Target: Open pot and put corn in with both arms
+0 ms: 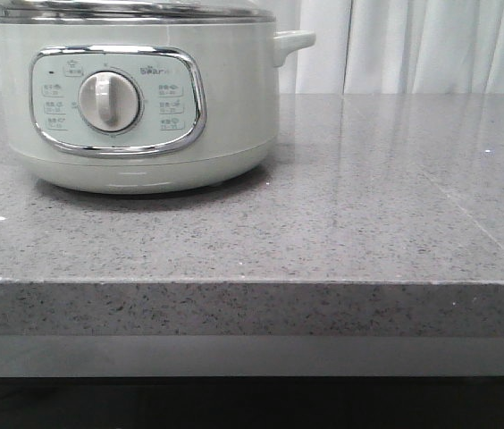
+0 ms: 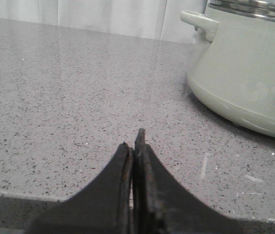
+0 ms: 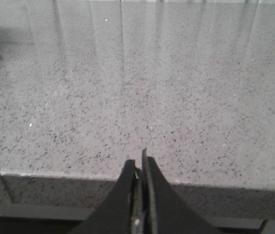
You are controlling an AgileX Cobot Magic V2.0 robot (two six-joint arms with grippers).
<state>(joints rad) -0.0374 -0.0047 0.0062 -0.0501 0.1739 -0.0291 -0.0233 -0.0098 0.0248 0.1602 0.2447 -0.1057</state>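
The pot (image 1: 136, 107) stands on the granite counter (image 1: 341, 223) at about 10 o'clock in the front view, dial panel (image 1: 116, 100) facing the robot. A chrome-rimmed lid (image 1: 127, 11) sits on the pot's rim; the lid's knob is cut off by the frame edge, so its grip point cannot be judged. Side handles project at roughly 3 and 9 o'clock on the body, which keeps the top clear for a lift from above.

The corn cannot be located on the visible counter. With the lid seated, the scene fits two cases: corn still to go in, or corn already inside under a replaced lid. The pot's contents are hidden.

The left gripper (image 2: 135, 139) hangs at the counter's near edge, jaws pressed together with nothing between them. The pot lies at about 2 o'clock from it in the left wrist view, near but apart. The right gripper (image 3: 140, 158) also sits at the near edge, jaws closed to a thin slit and empty, facing bare counter; a sliver of the pot shows at about 10 o'clock, well apart.

Both arms rest low and back from the counter, a posture that leaves the work surface unobstructed
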